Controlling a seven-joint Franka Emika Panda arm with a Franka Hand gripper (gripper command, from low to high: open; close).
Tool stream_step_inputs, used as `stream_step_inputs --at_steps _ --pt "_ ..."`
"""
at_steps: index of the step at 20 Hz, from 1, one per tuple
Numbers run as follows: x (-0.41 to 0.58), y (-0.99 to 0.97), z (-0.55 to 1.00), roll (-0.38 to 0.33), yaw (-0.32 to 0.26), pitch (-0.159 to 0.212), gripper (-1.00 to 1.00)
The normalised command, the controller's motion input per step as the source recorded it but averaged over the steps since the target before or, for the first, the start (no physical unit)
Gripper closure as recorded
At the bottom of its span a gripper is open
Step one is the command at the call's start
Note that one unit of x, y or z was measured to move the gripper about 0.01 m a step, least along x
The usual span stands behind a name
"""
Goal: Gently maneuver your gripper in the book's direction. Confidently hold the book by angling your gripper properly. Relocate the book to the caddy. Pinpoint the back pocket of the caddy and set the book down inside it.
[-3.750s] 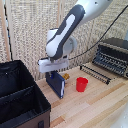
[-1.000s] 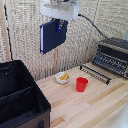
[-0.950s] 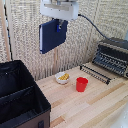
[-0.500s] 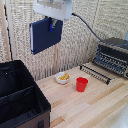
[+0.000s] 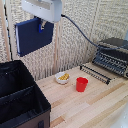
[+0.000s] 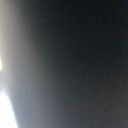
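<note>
One book (image 5: 33,36) is hanging clamped in the end effector (image 5: 42,23), drifting further toward the exterior view's left, now high above the caddy (image 5: 20,97), so lowering's probably next.

No readable text, labels or numbers anywhere

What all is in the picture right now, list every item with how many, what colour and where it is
book: one, dark navy, held in the air above the caddy, hanging below the pincer
caddy: one, black, on the table at the exterior view's left, inner divider visible
bowl: one, white, yellowish contents, on the table beside the cup
cup: one, red, upright mid-table
toaster oven: one, black and silver, at the exterior view's right, rack pulled out
table: one, light wood
pincer: one, white, top of the exterior view, gripping the book
</note>
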Motion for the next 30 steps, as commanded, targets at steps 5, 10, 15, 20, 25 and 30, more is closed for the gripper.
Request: stream_step_inputs --at_steps 5,10,15,20,25,30 --pt "0.119 0.81 0.39 0.000 -0.077 0.009 1.00" --pt "0.195 0.84 0.33 0.000 -0.073 0.014 1.00" --pt "0.278 0.85 0.27 0.000 -0.064 0.022 1.00" --pt "0.530 0.71 0.17 -0.004 -0.037 0.053 1.00" --pt "0.650 0.53 0.08 -0.031 -0.004 0.132 1.00" --pt "0.530 0.46 0.00 -0.014 -0.065 0.113 1.00"
